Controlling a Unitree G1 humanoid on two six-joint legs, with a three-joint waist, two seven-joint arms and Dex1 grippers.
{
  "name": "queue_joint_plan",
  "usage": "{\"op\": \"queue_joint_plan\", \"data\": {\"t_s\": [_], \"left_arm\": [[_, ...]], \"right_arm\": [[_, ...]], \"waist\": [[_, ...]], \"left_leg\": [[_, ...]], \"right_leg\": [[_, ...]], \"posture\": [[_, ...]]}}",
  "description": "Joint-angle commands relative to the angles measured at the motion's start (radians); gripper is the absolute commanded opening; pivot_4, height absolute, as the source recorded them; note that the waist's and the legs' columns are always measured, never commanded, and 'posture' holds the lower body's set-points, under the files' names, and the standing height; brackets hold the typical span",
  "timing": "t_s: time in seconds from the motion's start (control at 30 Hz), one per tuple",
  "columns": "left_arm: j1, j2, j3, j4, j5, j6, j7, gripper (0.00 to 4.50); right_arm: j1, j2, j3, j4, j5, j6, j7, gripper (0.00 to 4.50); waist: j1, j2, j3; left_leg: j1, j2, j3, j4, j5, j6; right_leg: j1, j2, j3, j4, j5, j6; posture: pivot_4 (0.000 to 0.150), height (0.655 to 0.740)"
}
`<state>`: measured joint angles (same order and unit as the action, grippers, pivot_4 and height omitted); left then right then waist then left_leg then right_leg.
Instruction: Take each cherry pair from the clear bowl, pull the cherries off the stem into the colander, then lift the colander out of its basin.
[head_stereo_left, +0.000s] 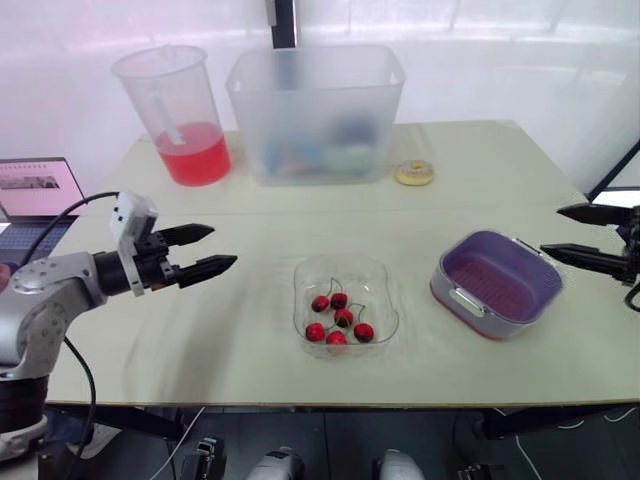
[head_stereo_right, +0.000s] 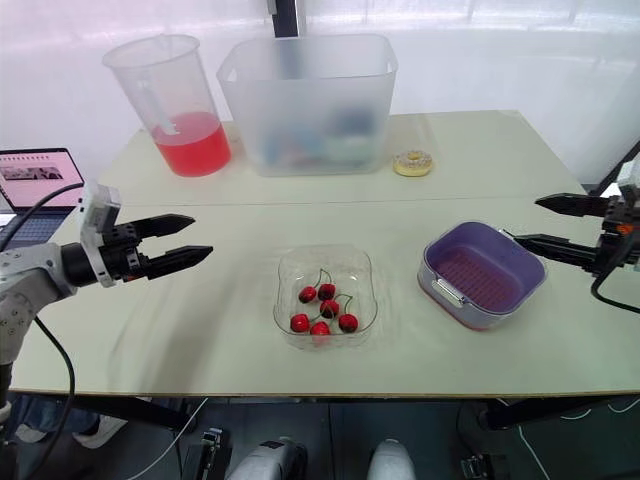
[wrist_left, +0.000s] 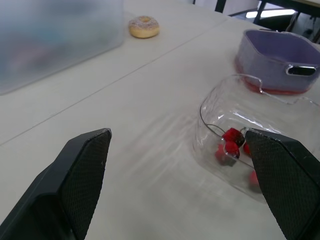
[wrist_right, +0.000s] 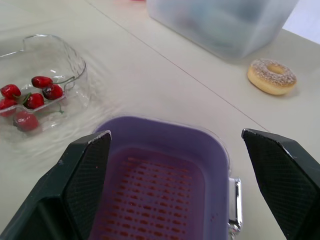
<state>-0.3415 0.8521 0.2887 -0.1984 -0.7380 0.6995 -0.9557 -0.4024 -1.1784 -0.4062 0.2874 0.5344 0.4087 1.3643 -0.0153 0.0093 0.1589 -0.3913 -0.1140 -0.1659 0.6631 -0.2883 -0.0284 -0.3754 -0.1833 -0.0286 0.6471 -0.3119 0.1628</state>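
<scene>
I have both arms out over the pale worktop (head_stereo_left: 250, 230), one at each side, and neither carries anything.

A frosted storage tub (head_stereo_left: 315, 115) stands at the far edge, well beyond both tools and roughly midway between them. A clear jug (head_stereo_left: 178, 115) part-filled with red liquid stands just beside the tub, on the left tool's side and well past that tool's fingertips. An open laptop (head_stereo_left: 35, 195) sits off the worktop's left edge, behind the left tool's wrist.

The purple colander (head_stereo_left: 497, 280) sits in its basin (wrist_left: 262, 89), just ahead of and slightly below the right tool's fingertips, apart from them. The clear bowl (head_stereo_left: 385, 290) lies between the two tools, nearer the colander than the left tool, with bare worktop between it and the left fingertips.

The left tool (head_stereo_left: 222, 247) hovers with its two black fingers spread wide, pointing toward the bowl. The right tool (head_stereo_left: 552, 230) is also spread wide, aimed inward over the colander's near rim.

A sprinkled doughnut (head_stereo_left: 413, 173) lies by the tub's corner, well beyond the right tool. The red cherries (head_stereo_left: 340, 318) all lie in the bowl, stems attached, clustered toward its near side.
</scene>
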Motion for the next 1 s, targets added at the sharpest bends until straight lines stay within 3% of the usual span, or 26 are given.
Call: {"op": "queue_joint_plan", "data": {"t_s": [0.03, 0.2, 0.27, 0.37, 0.43, 0.53, 0.7, 0.87, 1.0], "left_arm": [[0.015, 0.017, 0.038, -0.043, -0.039, 0.021, -0.011, 4.5], [0.062, 0.047, 0.087, -0.115, -0.127, 0.053, -0.077, 4.5], [0.096, 0.071, 0.077, -0.153, -0.104, 0.038, -0.093, 4.5], [0.146, 0.067, 0.076, -0.205, -0.103, 0.03, -0.08, 4.5], [0.18, 0.06, 0.073, -0.229, -0.07, -0.004, -0.066, 4.5], [0.193, 0.047, 0.067, -0.23, -0.042, -0.04, -0.052, 4.5], [0.196, 0.013, 0.041, -0.242, -0.017, -0.085, -0.025, 4.5], [0.192, -0.032, 0.013, -0.265, -0.012, -0.108, 0.001, 4.5], [0.199, -0.052, 0.021, -0.291, -0.063, -0.081, 0.015, 4.5]], "right_arm": [[-0.014, -0.007, -0.002, -0.136, 0.033, 0.05, -0.028, 4.47], [-0.036, -0.049, 0.083, -0.407, 0.074, 0.264, -0.12, 4.47], [-0.074, -0.049, 0.125, -0.51, 0.093, 0.307, -0.146, 4.47], [-0.222, -0.042, 0.266, -0.611, 0.145, 0.431, -0.131, 4.47], [-0.381, 0.059, 0.383, -0.657, 0.162, 0.521, -0.193, 4.47], [-0.492, 0.16, 0.496, -0.707, 0.138, 0.59, -0.261, 4.47], [-0.715, 0.257, 0.731, -0.707, 0.106, 0.999, -0.419, 4.47], [-0.81, 0.398, 0.824, -0.643, 0.122, 1.197, -0.52, 4.47], [-0.797, 0.473, 0.886, -0.602, 0.113, 1.206, -0.622, 4.47]], "waist": [[0.0, 0.0, 0.0], [0.0, 0.0, 0.001], [0.0, 0.0, 0.001], [-0.003, 0.001, 0.001], [-0.006, -0.001, 0.002], [0.001, -0.005, 0.004], [0.004, -0.005, 0.005], [-0.003, -0.007, 0.004], [-0.005, -0.007, 0.004]], "left_leg": [[0.0, 0.0, 0.0, 0.0, 0.0, 0.0], [-0.001, 0.0, 0.0, 0.0, 0.0, 0.0], [-0.002, 0.0, 0.0, 0.0, 0.0, 0.0], [-0.002, 0.0, 0.0, 0.0, 0.0, 0.0], [-0.002, 0.001, 0.001, 0.0, 0.0, 0.0], [-0.002, 0.002, 0.001, -0.001, 0.0, -0.001], [-0.015, -0.001, -0.001, 0.003, 0.001, -0.001], [-0.018, 0.0, -0.001, 0.003, 0.001, -0.002], [-0.018, 0.001, -0.001, 0.002, 0.002, -0.003]], "right_leg": [[0.0, 0.0, 0.0, 0.0, 0.0, 0.0], [-0.001, 0.0, 0.0, 0.0, 0.0, 0.0], [-0.003, 0.0, 0.001, 0.0, 0.0, 0.0], [-0.003, 0.0, 0.001, 0.0, 0.0, 0.0], [-0.003, 0.0, 0.001, 0.0, 0.0, 0.0], [-0.004, 0.001, 0.001, 0.0, 0.0, 0.0], [-0.016, -0.001, 0.003, 0.003, 0.001, -0.001], [-0.02, 0.0, 0.002, 0.004, 0.001, -0.001], [-0.021, 0.001, 0.003, 0.006, 0.001, -0.001]], "posture": [[0.15, 0.74], [0.15, 0.74], [0.15, 0.74], [0.15, 0.74], [0.15, 0.74], [0.15, 0.74], [0.15, 0.74], [0.15, 0.74], [0.15, 0.74]]}}
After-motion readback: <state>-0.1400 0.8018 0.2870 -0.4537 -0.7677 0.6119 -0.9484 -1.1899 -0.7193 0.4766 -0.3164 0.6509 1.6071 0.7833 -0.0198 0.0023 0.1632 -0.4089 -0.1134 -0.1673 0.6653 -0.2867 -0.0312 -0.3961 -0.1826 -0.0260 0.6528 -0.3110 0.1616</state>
